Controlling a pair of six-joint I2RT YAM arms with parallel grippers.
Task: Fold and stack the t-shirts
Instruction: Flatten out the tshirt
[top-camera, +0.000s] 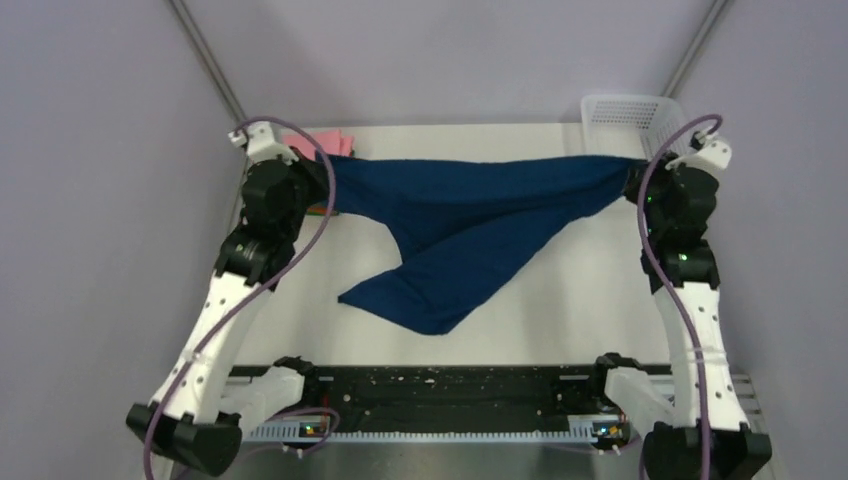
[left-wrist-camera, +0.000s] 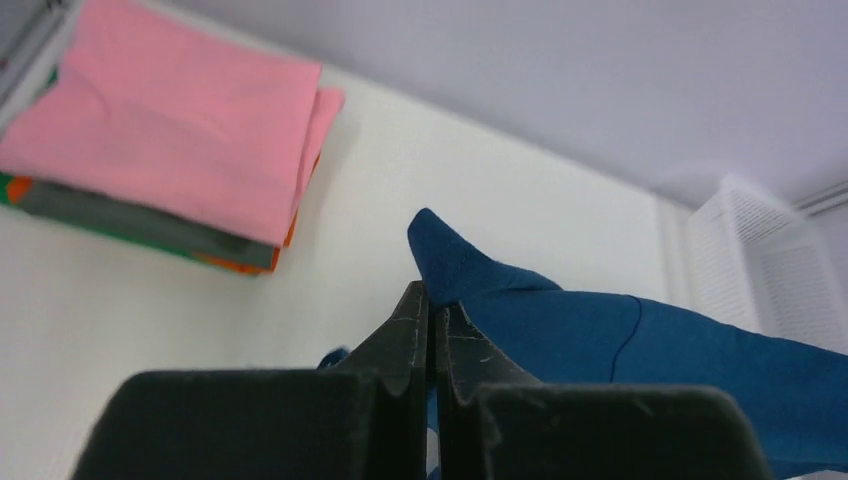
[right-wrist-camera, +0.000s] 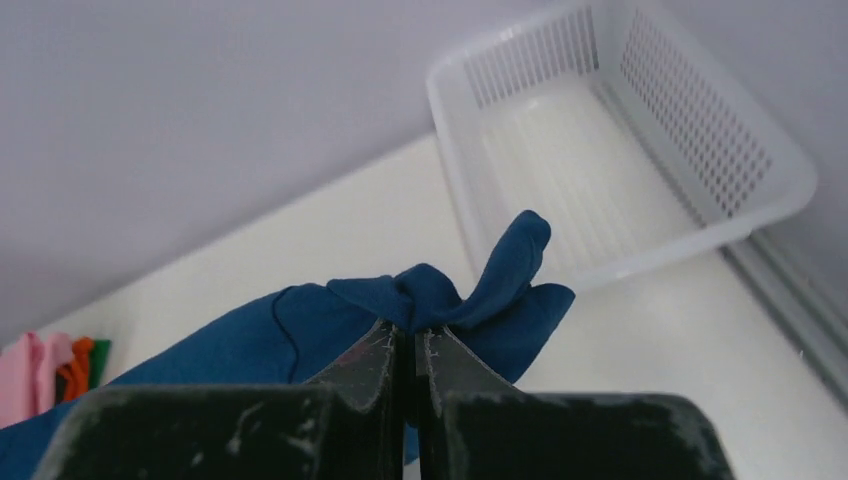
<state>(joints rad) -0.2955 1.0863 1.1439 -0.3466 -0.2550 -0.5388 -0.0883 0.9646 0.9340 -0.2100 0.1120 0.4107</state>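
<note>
A large dark navy t-shirt (top-camera: 470, 215) hangs stretched across the table between both grippers, its lower part drooping onto the table near the middle. My left gripper (top-camera: 322, 172) is shut on its left end; the cloth (left-wrist-camera: 600, 340) bulges past the closed fingertips (left-wrist-camera: 432, 300). My right gripper (top-camera: 632, 178) is shut on the bunched right end (right-wrist-camera: 480, 290), its fingertips (right-wrist-camera: 408, 340) closed. A stack of folded shirts, pink (left-wrist-camera: 170, 130) on top with green and orange beneath, lies at the back left and also shows in the top view (top-camera: 335, 142).
A white lattice basket (top-camera: 632, 122) stands at the back right corner, empty in the right wrist view (right-wrist-camera: 720, 230). Grey walls close in the table at back and sides. A black rail (top-camera: 450, 395) runs along the near edge.
</note>
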